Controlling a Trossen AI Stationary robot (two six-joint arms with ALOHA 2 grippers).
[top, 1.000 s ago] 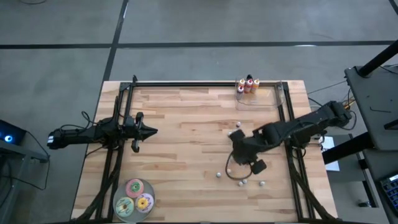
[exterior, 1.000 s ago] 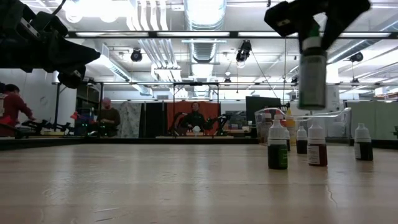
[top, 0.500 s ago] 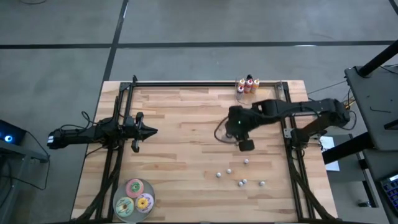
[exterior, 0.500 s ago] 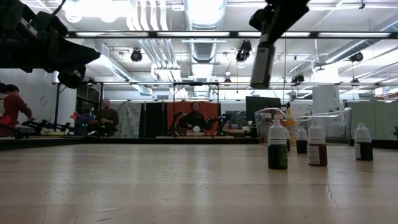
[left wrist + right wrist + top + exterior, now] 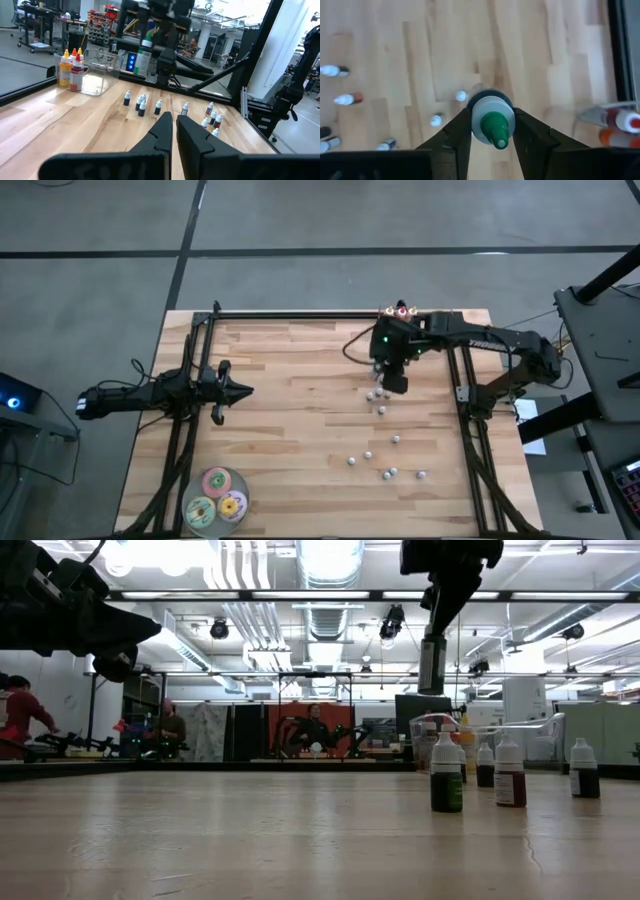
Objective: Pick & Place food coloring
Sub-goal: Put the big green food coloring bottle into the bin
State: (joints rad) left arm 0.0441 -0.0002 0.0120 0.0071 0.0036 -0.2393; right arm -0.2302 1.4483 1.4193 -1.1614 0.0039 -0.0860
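My right gripper is over the far right of the table, shut on a green food coloring bottle with a white collar and green tip. The low view shows this bottle hanging high above the wood. Several tiny pale-capped bottles stand on their bases on the table's right half, and they appear again in the low view. More red, orange and yellow bottles stand at the far edge. My left gripper waits shut, raised over the table's left side. My right gripper pinches the bottle between its two fingers at the white collar, just below the green tip. The fingers come from above, pointing down, one on each side. The bottle hangs below them, nearly upright and lifted clear of the table.
A clear tray sits at the far right edge holding the red, orange and yellow bottles. A plate of pink, green and yellow discs lies near the left front corner. Black rails frame the table. People sit in the room beyond.
My right gripper has carried the green bottle from above the near right of the table toward the far edge, ending beside the clear tray. The bottle stayed lifted clear the whole way. The small bottles on the table have kept their places.
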